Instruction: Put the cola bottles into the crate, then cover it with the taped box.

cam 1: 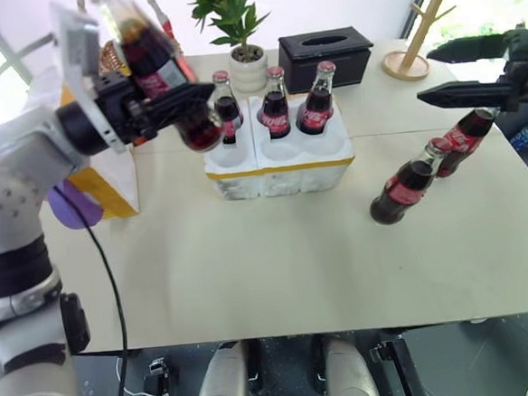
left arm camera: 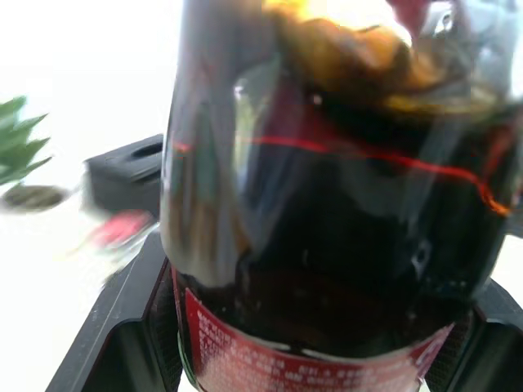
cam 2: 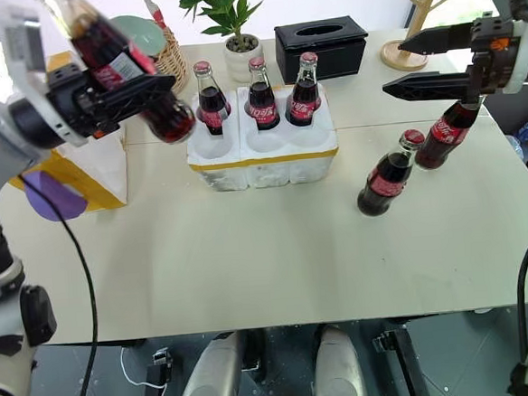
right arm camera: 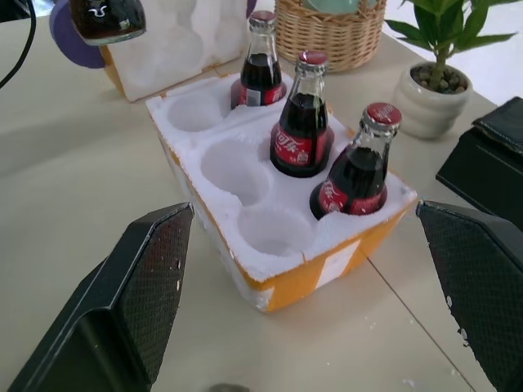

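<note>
Though its script stays unreadable, red-labelled cola bottle (cam 1: 150, 65) clamped in left gripper (cam 1: 180, 104); right gripper (cam 2: 417, 60) agape.

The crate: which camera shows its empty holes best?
The right wrist view: it looks down into the crate, showing three empty wells beside three bottles. The eye views show its front wall and bottles, the wells barely.

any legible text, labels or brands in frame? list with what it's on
None reads cleanly.
Cola bottles in the crate: white script on red labels, too small to read.
Bottle in the left end effector: fine white print on its red label, blurred.
Two bottles on the table: labels unreadable.
</note>
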Robot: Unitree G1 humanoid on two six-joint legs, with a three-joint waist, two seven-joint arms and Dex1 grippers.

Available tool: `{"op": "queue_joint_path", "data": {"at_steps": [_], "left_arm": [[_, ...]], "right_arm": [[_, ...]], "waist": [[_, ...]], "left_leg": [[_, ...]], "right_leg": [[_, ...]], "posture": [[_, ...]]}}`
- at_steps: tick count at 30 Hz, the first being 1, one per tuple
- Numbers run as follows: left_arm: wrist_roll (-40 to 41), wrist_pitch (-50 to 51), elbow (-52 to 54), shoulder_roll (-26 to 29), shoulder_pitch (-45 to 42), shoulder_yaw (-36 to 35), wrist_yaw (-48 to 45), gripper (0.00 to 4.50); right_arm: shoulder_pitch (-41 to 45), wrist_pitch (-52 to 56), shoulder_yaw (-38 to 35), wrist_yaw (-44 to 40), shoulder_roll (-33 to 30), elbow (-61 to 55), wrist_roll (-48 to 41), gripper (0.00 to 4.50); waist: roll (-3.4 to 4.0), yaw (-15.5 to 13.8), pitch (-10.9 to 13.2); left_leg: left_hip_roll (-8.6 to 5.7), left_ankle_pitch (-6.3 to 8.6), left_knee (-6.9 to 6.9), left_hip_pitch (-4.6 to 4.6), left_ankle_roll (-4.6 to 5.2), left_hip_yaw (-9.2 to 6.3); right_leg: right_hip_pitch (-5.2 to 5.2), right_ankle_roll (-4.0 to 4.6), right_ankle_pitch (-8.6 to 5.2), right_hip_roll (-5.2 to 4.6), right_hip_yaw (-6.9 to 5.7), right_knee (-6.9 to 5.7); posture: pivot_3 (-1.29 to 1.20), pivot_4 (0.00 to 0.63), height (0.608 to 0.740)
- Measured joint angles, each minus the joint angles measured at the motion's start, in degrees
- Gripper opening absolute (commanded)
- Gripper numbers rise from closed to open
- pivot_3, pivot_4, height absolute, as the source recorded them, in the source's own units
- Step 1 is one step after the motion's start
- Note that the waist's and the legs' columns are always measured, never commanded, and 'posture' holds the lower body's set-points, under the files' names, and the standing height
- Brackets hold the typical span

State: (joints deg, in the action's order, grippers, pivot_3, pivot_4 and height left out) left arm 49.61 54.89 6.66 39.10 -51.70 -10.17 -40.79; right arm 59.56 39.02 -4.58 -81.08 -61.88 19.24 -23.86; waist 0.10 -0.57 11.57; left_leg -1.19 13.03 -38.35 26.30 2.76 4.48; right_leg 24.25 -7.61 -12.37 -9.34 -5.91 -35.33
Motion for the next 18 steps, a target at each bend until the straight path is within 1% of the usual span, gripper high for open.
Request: {"op": "queue_joint_path", "data": {"at_steps": [3, 5, 10, 13, 18], "left_arm": [[-7.58, -4.86, -6.13, -3.13, -0.47, 8.19, -1.81, 2.85], [-12.63, -8.22, -11.24, -5.15, -0.49, 12.32, -2.33, 2.85], [-20.13, -16.93, -19.61, -7.22, -3.11, 13.72, -2.98, 2.85], [-22.55, -18.27, -23.25, -8.38, -3.11, 13.73, -3.08, 2.85], [-23.98, -18.26, -23.58, -8.83, -3.28, 13.68, -4.66, 2.85]], "right_arm": [[-0.60, 0.41, -0.26, 1.20, 0.24, -0.44, -0.05, 4.50], [-1.35, 0.89, -0.30, 1.85, 0.32, -1.39, -0.21, 4.50], [-3.88, 2.59, -1.59, 3.27, -0.14, -3.53, -1.59, 4.50], [-6.07, 3.11, -2.92, 4.11, -0.53, -4.81, -2.22, 4.50], [-7.32, 3.65, -3.28, 5.32, -0.52, -5.77, -2.77, 4.50]], "waist": [[0.00, -0.02, 0.00], [-0.01, -0.05, 0.01], [-0.02, -0.11, 0.00], [-0.04, -0.12, 0.02], [-0.04, -0.11, 0.02]], "left_leg": [[0.01, -0.05, 0.00, 0.02, -0.04, 0.11], [0.05, -0.06, 0.00, 0.10, -0.06, 0.10], [0.14, -0.08, 0.02, 0.11, -0.10, 0.06], [0.14, -0.08, 0.01, 0.15, -0.09, 0.03], [0.17, -0.08, 0.01, 0.14, -0.09, 0.01]], "right_leg": [[0.00, 0.05, 0.03, 0.18, 0.04, 0.03], [0.09, 0.08, 0.05, 0.26, 0.06, 0.06], [0.12, 0.11, 0.06, 0.34, 0.10, 0.10], [0.13, 0.12, 0.07, 0.33, 0.11, 0.12], [0.13, 0.12, 0.07, 0.32, 0.11, 0.11]], "posture": [[0.00, 0.150, 0.736], [0.00, 0.150, 0.736], [0.00, 0.150, 0.736], [0.00, 0.150, 0.736], [0.00, 0.150, 0.736]]}}
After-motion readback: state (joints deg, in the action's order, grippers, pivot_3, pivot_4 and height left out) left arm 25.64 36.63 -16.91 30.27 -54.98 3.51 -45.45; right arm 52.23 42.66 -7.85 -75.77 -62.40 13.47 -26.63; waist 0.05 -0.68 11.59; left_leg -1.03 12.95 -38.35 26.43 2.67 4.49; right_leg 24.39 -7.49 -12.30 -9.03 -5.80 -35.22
